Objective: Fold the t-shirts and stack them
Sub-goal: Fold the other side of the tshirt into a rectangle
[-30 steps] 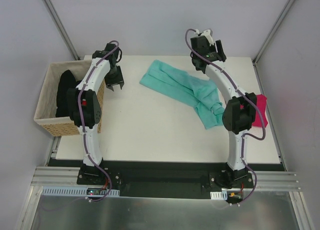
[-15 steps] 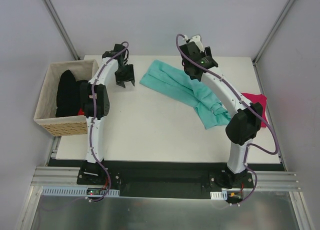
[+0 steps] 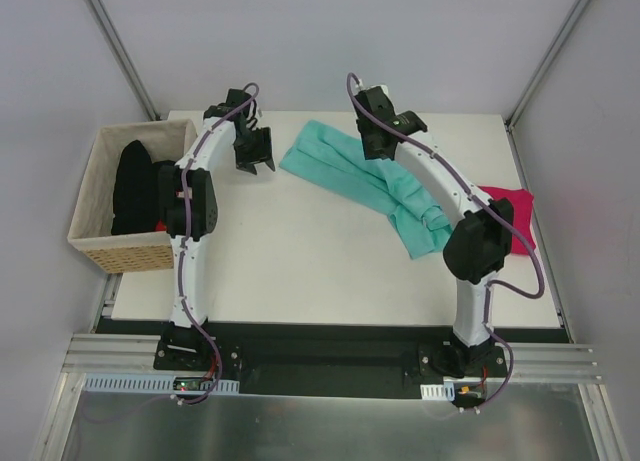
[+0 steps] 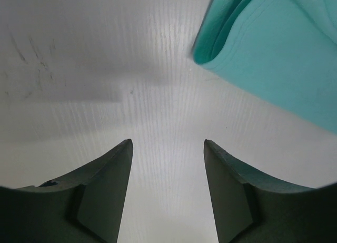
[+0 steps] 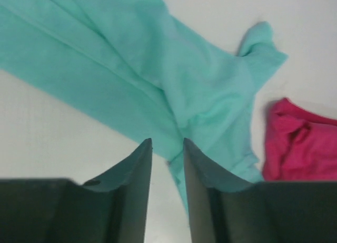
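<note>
A teal t-shirt (image 3: 365, 181) lies folded lengthwise in a long strip across the back middle of the table; it also shows in the right wrist view (image 5: 152, 69) and at the top right of the left wrist view (image 4: 274, 48). A magenta shirt (image 3: 512, 216) lies crumpled at the right edge, also in the right wrist view (image 5: 303, 143). My left gripper (image 3: 254, 161) is open and empty above bare table, just left of the teal shirt's left end. My right gripper (image 3: 372, 141) hovers above the shirt's far edge, jaws a little apart, holding nothing.
A wicker basket (image 3: 90, 243) with dark clothes inside stands on the table's left end. The white table (image 3: 300, 261) has bare surface in front of the teal shirt. Grey walls and frame posts close in the back and sides.
My left gripper has swung right toward the teal shirt's left end. My right gripper has moved left and nearer, from the back edge to over the shirt. The shirts have not moved.
</note>
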### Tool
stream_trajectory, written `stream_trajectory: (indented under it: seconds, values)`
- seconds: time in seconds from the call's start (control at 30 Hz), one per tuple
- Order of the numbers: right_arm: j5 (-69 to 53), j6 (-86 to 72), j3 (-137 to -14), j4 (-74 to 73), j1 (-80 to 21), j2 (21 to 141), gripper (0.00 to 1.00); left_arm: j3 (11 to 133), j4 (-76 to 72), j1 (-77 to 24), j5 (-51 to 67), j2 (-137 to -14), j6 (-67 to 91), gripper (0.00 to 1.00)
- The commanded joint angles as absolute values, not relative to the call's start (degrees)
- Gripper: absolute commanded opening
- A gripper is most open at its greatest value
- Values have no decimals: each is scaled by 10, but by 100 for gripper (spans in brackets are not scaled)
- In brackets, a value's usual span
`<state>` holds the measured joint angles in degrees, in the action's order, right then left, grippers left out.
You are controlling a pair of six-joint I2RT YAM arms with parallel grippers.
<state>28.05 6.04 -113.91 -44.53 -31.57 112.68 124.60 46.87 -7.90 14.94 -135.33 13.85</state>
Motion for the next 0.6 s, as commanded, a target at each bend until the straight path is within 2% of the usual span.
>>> stream_trajectory:
  seconds: [0.0, 0.03, 0.07, 0.27, 0.57]
  values:
    - [173, 5, -1173, -453, -311, 1175, 25, 1184, 458, -82, 143, -1275, 130, 56]
    - [162, 3, -1179, -452, -307, 1186, 7, 1164, 457, -82, 142, -1256, 130, 56]
    - [139, -12, -1184, -452, -304, 1194, 2, 1156, 454, -82, 141, -1247, 133, 56]
    - [33, -66, -1190, -414, -279, 1259, 1, 1122, 452, -83, 142, -1191, 138, 56]
    - [-49, -103, -1197, -377, -264, 1326, 1, 1065, 454, -82, 107, -1111, 135, 56]
